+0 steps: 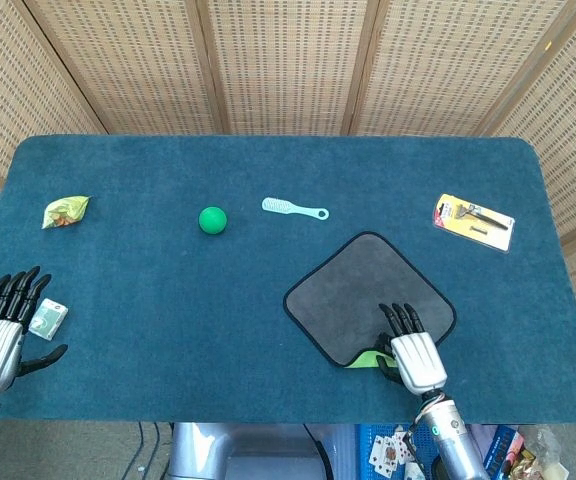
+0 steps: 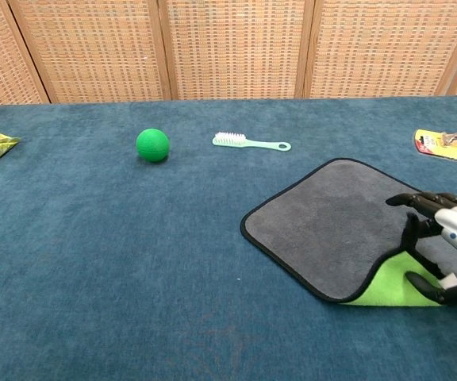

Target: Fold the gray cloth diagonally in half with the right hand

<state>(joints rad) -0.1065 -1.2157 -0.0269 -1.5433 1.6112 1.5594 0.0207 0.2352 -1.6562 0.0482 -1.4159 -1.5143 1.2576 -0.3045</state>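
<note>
Now the right hand [image 2: 443,254] is gripping the gray cloth [image 1: 363,300] by its near corner, fingers pinching, with the opposite corner lying straight across toward the surface's far edge.

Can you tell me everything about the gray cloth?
The gray cloth is a soft-looking square with a black stitched edge and rounded corners, lying like a diamond on the blue table, toward its near right side. Its underside is bright green: the near corner is lifted and turned over, showing that green. The right hand grips that raised corner. The rest lies flat on the table, and nothing else touches it.
</note>
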